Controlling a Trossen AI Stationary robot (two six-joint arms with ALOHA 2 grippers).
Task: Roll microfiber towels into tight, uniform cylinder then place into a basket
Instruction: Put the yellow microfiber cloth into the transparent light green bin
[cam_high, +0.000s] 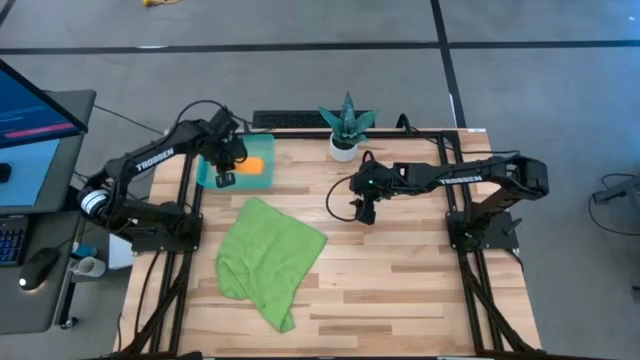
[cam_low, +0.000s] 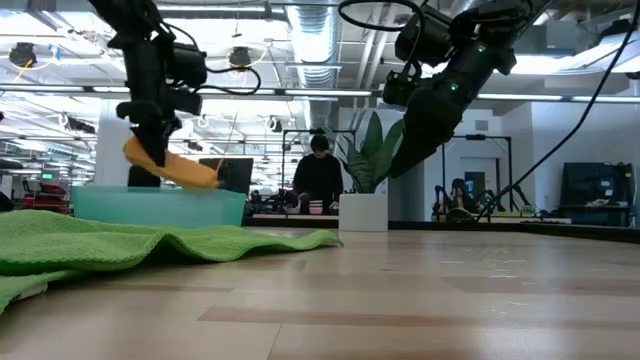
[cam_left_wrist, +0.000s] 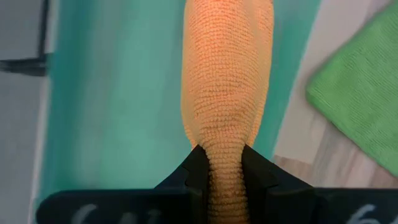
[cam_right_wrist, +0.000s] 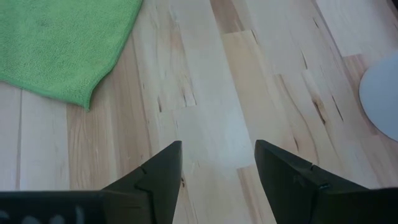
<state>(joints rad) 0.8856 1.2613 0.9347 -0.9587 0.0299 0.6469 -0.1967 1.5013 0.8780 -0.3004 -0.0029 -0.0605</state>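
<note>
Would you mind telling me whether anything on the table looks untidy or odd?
The lime green microfiber towel lies rumpled and unrolled on the wooden table; the rolled orange towel hangs tilted from the left gripper over the teal plastic basket.
</note>
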